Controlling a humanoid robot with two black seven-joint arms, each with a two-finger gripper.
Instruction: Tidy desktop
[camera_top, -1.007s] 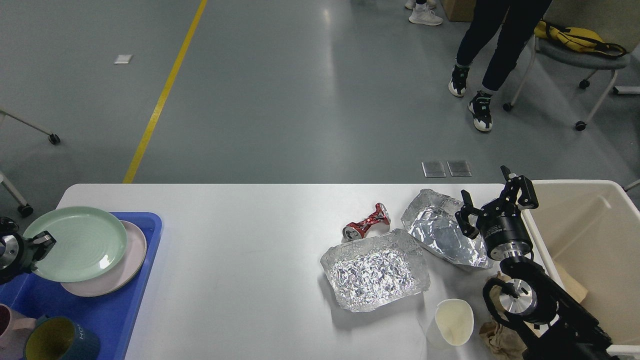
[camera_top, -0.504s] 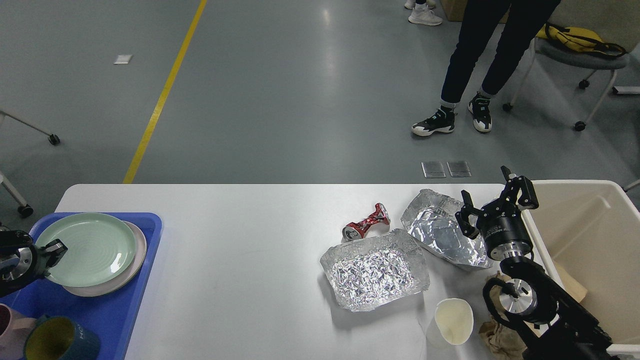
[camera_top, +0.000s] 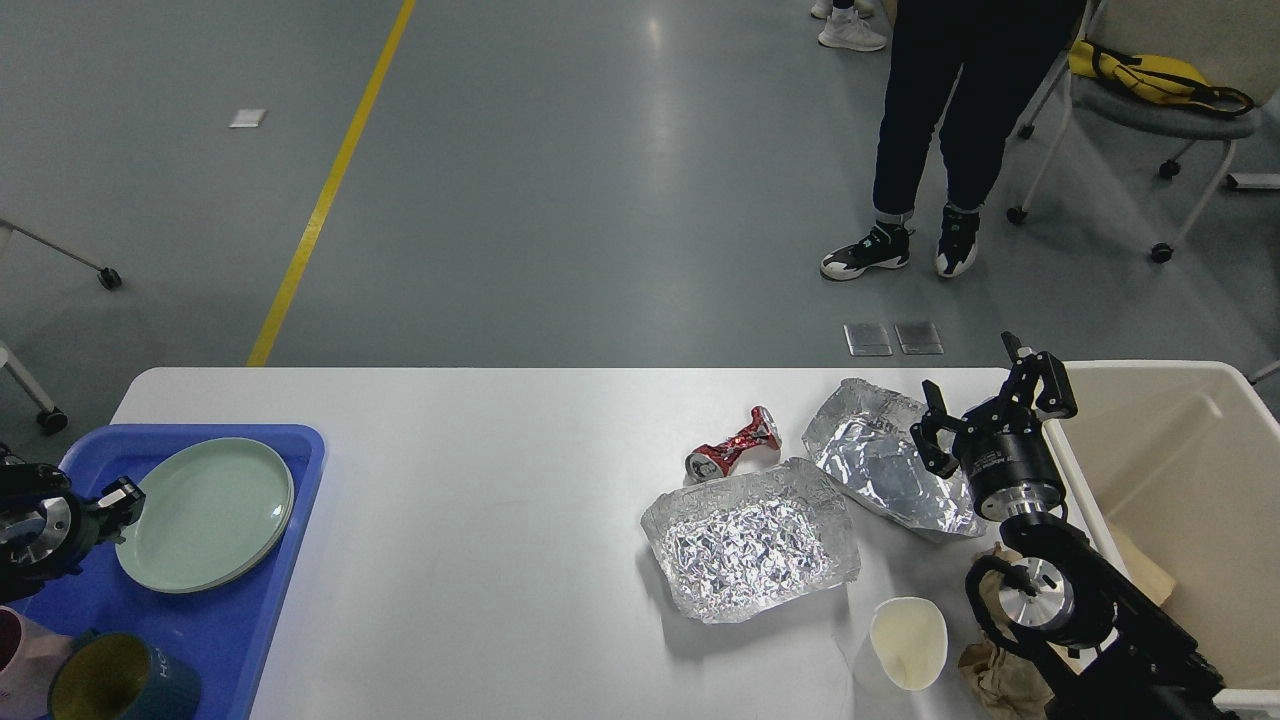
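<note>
The right gripper (camera_top: 990, 415) hovers spread and empty, foil tray (camera_top: 890, 470) just below-left: light, crumple-prone, best pinched at its rim off the worktop (camera_top: 480, 480).

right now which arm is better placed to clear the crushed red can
Right. The right gripper is open over the far foil tray, close to the can and beside the bin. The left gripper sits at the plate in the blue tray.

The white desk (camera_top: 480, 480) lay bare mid-way; two crinkled silver foil trays (camera_top: 752, 540), a crushed red can (camera_top: 733, 444) and a white paper cup (camera_top: 905, 643) crowded its right.
</note>
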